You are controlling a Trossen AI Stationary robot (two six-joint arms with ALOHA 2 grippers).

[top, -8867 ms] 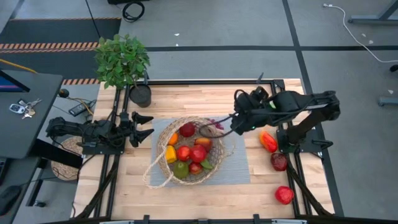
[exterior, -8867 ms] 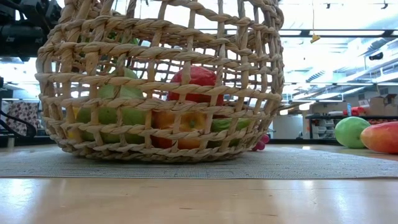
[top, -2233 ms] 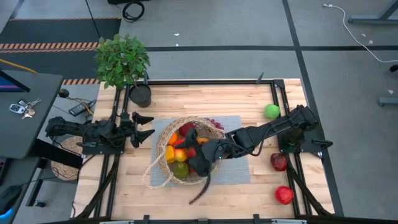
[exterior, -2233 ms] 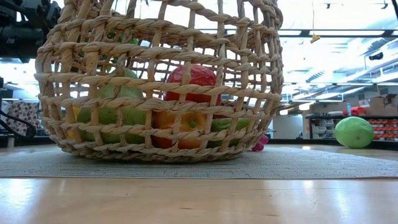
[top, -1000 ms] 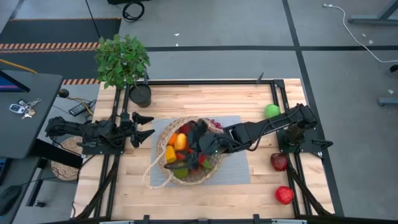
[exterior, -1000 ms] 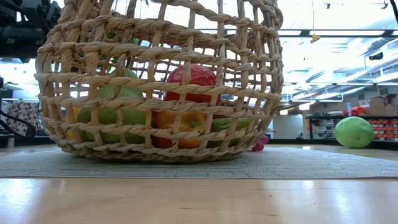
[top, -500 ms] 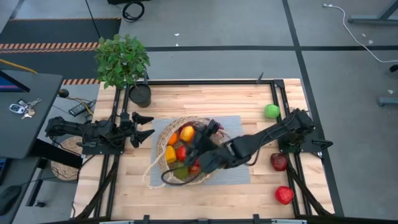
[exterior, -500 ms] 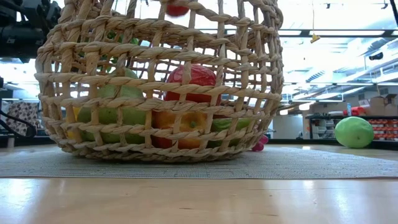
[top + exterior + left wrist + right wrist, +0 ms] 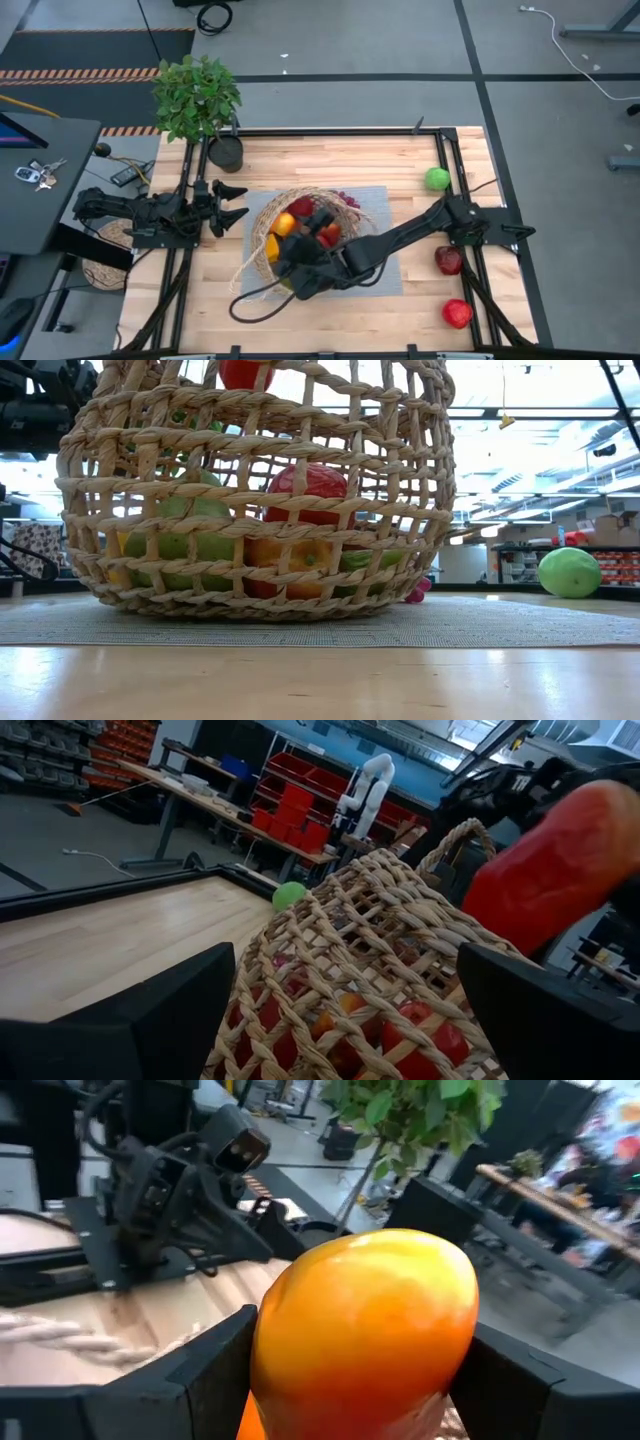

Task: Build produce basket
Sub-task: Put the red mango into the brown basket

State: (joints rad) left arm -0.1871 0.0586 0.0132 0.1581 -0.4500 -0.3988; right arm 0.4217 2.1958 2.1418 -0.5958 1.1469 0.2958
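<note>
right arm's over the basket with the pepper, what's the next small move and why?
Probably lower a little and open. The right gripper is shut on the red-orange pepper, held over the basket, and the low view shows it at rim height above the produce already piled inside. Releasing from lower down should keep it from bouncing out. The left gripper waits open beside the basket.

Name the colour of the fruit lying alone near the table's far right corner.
Green apple; clearest in the high view.

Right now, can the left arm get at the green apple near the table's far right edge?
Probably not. The left gripper waits open at the table's left side, and the basket and right gripper, holding a pepper, stand between it and the green apple.
</note>
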